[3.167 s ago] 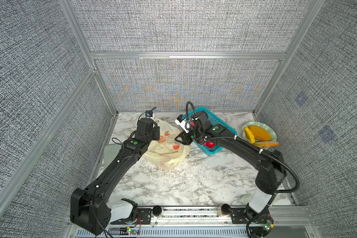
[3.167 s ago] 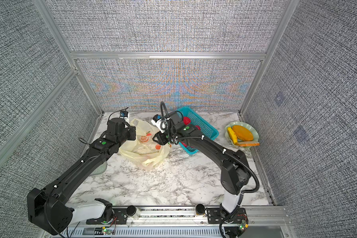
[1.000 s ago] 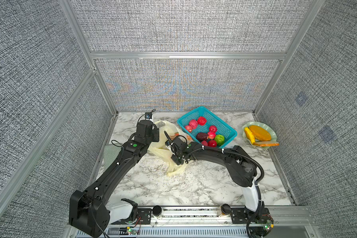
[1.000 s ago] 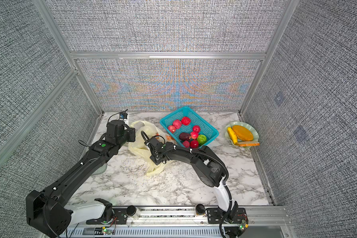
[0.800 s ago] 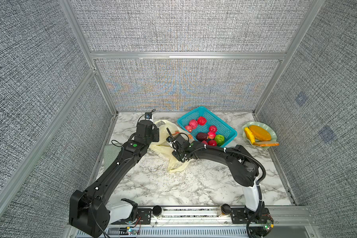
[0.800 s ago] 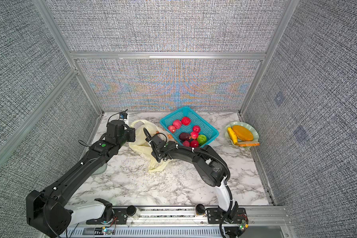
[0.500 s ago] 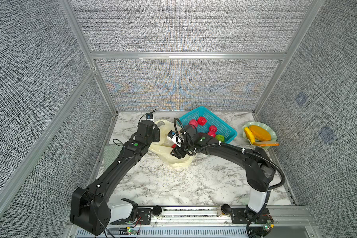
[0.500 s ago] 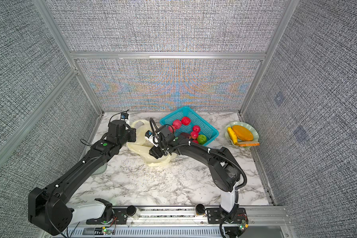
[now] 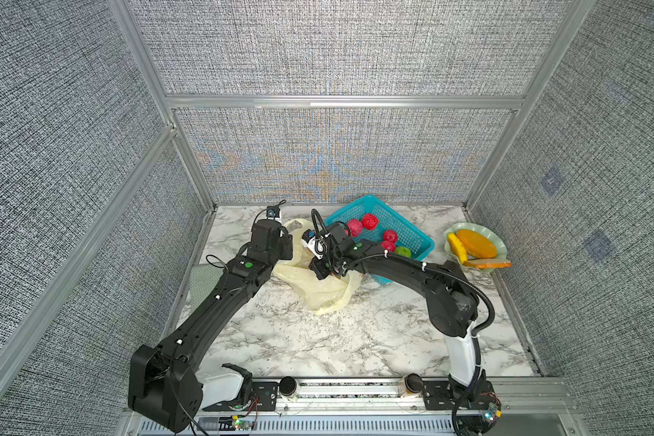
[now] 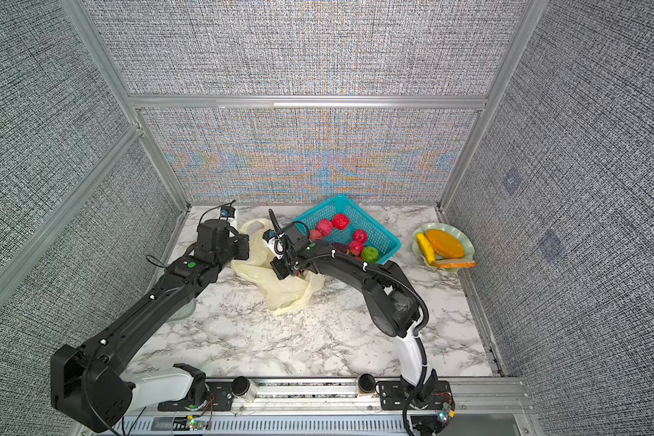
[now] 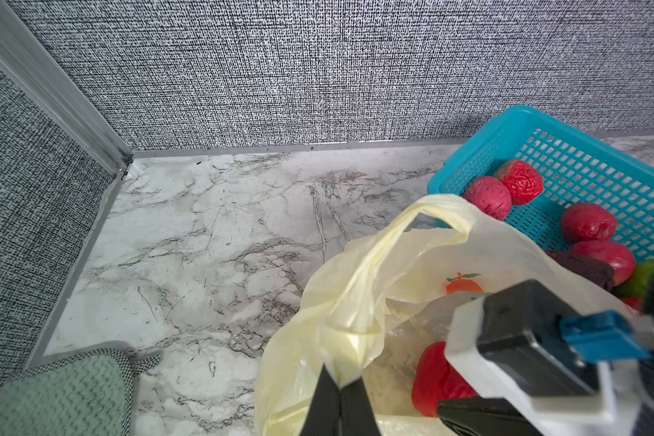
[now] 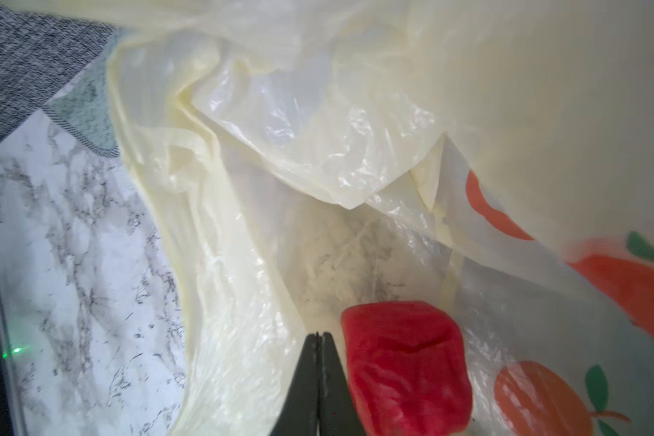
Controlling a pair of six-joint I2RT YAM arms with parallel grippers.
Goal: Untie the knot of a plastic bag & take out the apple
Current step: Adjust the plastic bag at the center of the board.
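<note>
The pale yellow plastic bag (image 9: 325,290) (image 10: 284,290) lies crumpled on the marble between both arms, its mouth gaping. My left gripper (image 11: 339,381) is shut on a fold of the bag's rim and holds it up. One handle loop (image 11: 431,211) stands free; the knot is out of view. A red apple (image 12: 404,362) (image 11: 435,377) rests inside the bag. My right gripper (image 12: 320,336) (image 9: 321,271) is inside the bag's mouth, shut, with its tips just beside the apple and nothing visible between them.
A teal mesh basket (image 9: 404,230) with several red fruits and a green one stands right behind the bag. A green plate (image 9: 495,245) with yellow and orange food sits at the right wall. A green cloth (image 9: 201,279) lies by the left wall.
My right gripper has come down from above the bag into its mouth, next to the apple. The bag has bunched and shifted with it. My left gripper has kept its hold.
</note>
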